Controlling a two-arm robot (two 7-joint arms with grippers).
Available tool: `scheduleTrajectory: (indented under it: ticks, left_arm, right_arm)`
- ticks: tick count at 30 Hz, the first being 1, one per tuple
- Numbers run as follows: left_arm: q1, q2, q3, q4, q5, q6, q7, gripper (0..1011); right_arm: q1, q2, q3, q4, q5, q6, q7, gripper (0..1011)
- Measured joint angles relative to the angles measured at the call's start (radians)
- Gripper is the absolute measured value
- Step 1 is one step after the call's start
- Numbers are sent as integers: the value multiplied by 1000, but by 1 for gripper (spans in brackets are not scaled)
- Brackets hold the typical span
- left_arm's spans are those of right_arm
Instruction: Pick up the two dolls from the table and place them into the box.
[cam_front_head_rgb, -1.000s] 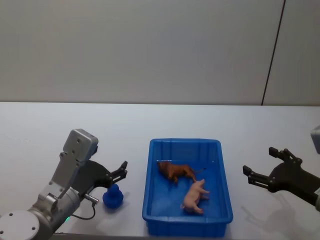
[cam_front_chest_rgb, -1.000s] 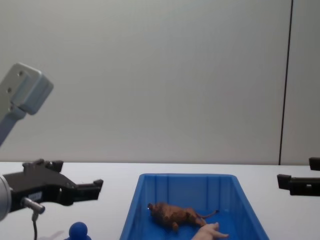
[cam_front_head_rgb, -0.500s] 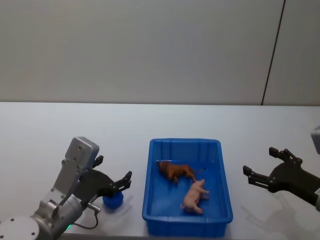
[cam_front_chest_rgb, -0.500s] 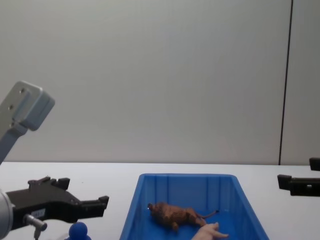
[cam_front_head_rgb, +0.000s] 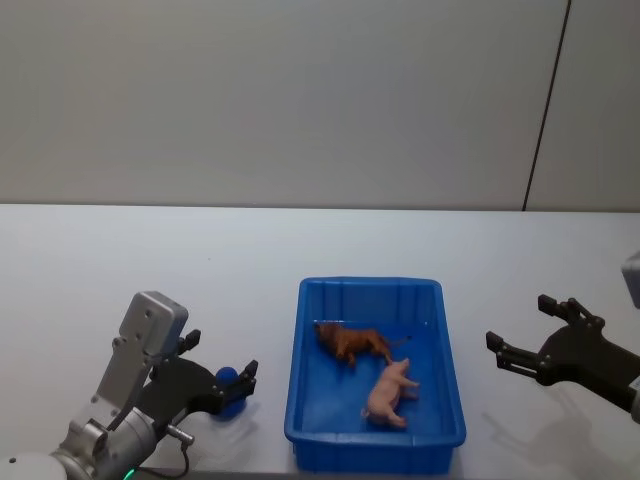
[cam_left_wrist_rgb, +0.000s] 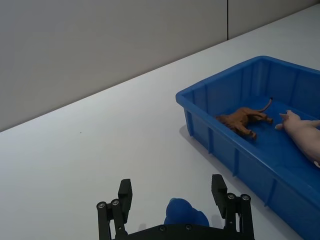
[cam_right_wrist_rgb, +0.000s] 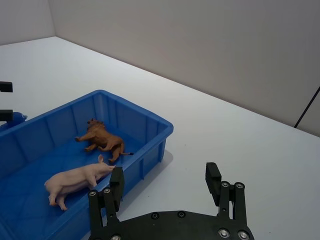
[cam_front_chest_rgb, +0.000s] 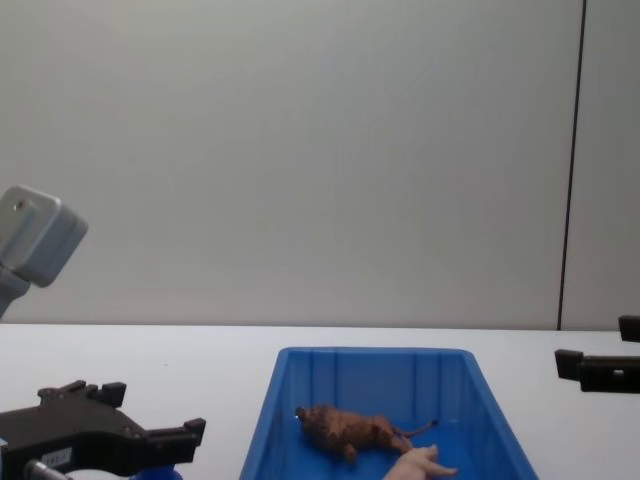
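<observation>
On the white table the one blue box sits where it sat a second ago. Of the two grippers, the left gripper has dropped lower and drawn in left of the box, its fingers spread wide with the blue figure now between them, apparently untouched. The right gripper hangs well to the right of the box just as before, fingers also spread and holding nothing. There are three dolls. Two lie inside the box, the brown lion toward its far end and the pink figure nearer its front wall. The blue figure stands on the table just left of the box.
</observation>
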Motion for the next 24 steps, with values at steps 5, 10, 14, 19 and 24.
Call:
scheduleTrajectory:
  ticks: [5, 10, 14, 19, 24]
  left_arm:
    - [3, -3, 2, 9, 0, -2, -7, 1003]
    - [-6, -16, 8, 32, 10, -10, -25, 1003]
    - [-15, -28, 14, 53, 19, -15, -42, 1003]
    - [-26, -41, 20, 79, 31, -18, -62, 1003]
    - [-31, -48, 22, 94, 37, -18, -74, 1003]
  right_arm:
    - [0, 0, 0, 0, 0, 0, 0, 1001]
    - [0, 0, 0, 0, 0, 0, 0, 1001]
    - [0, 0, 0, 0, 0, 0, 0, 1001]
    - [0, 0, 0, 0, 0, 0, 0, 1001]
    - [0, 0, 0, 0, 0, 0, 0, 1001]
